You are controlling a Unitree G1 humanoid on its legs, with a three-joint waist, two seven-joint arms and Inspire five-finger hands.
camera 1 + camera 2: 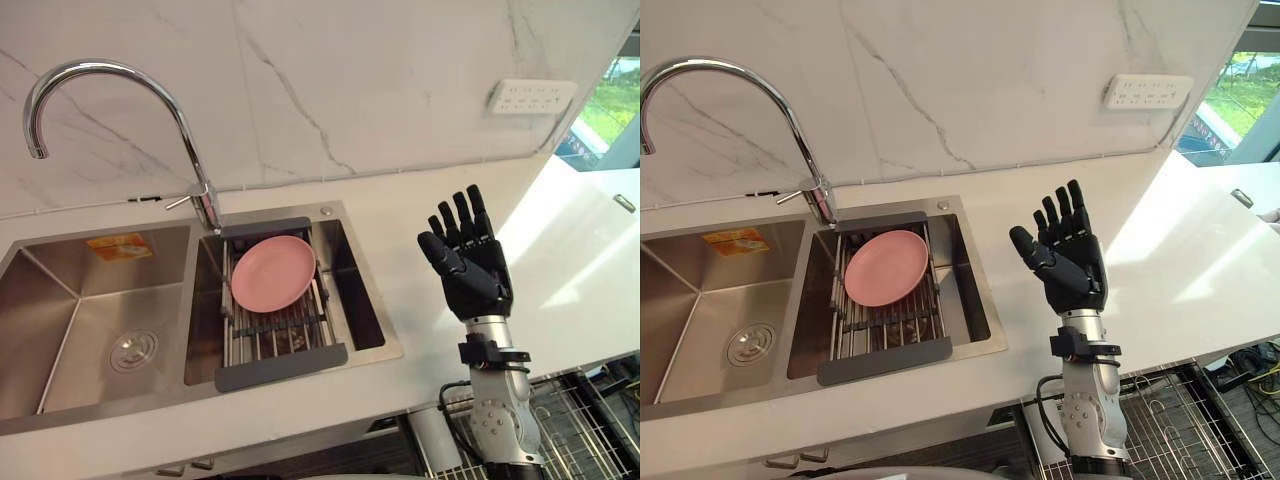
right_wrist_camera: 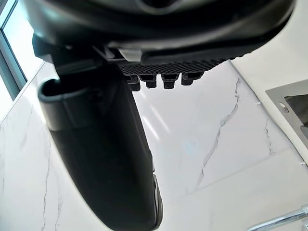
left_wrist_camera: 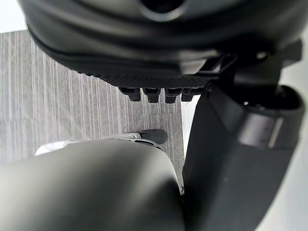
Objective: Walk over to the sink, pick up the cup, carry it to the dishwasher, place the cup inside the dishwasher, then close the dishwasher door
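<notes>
My right hand (image 1: 470, 270) is raised over the white counter (image 1: 560, 260), to the right of the sink (image 1: 90, 300), palm turned towards the sink, fingers straight and spread, holding nothing. Its wrist view looks past the thumb (image 2: 106, 159) at the marble wall. In the sink's right basin a pink plate (image 1: 272, 273) leans on a metal drying rack (image 1: 285, 345). The left basin holds just its drain (image 1: 133, 351). My left hand (image 3: 159, 48) hangs low over a grey striped floor with its fingers straight and nothing in it.
A tall chrome faucet (image 1: 110, 75) arches over the left basin. A white socket strip (image 1: 530, 97) sits on the marble wall at the right. Below the counter's front edge, at the lower right, a wire dish rack (image 1: 585, 420) stands pulled out.
</notes>
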